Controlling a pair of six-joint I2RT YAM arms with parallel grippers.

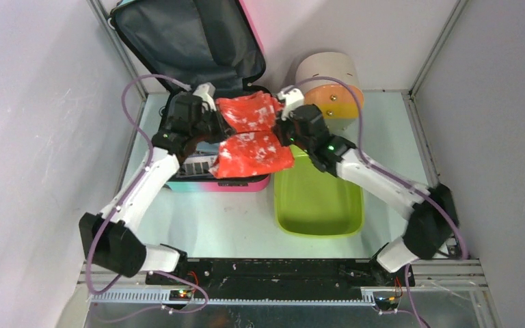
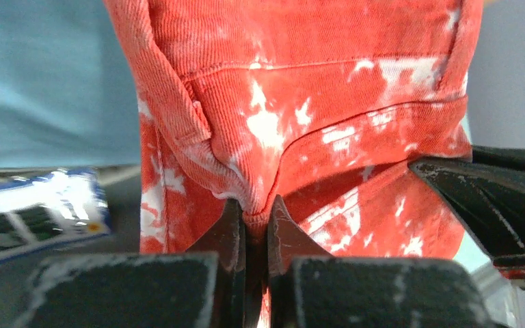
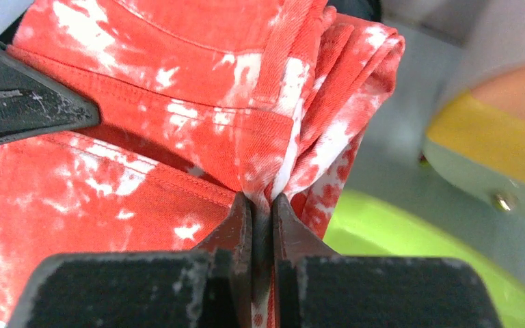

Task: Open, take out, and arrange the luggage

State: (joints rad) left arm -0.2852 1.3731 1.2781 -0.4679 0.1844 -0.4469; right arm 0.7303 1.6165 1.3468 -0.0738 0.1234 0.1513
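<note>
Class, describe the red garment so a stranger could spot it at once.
Find the open suitcase at the back left. Over its base, the left gripper and right gripper pinch a corduroy garment. It alone is orange-red with white splotches; the tray beside it is lime green.

- The right gripper (image 3: 261,202) has its jaws pressed together on a bunched fold of the red, white-splashed cloth (image 3: 178,102).
- A lime-green tray (image 3: 417,256) lies below right.
- A beige cylinder (image 3: 492,137) with a yellow-orange face stands at the right edge.
</note>
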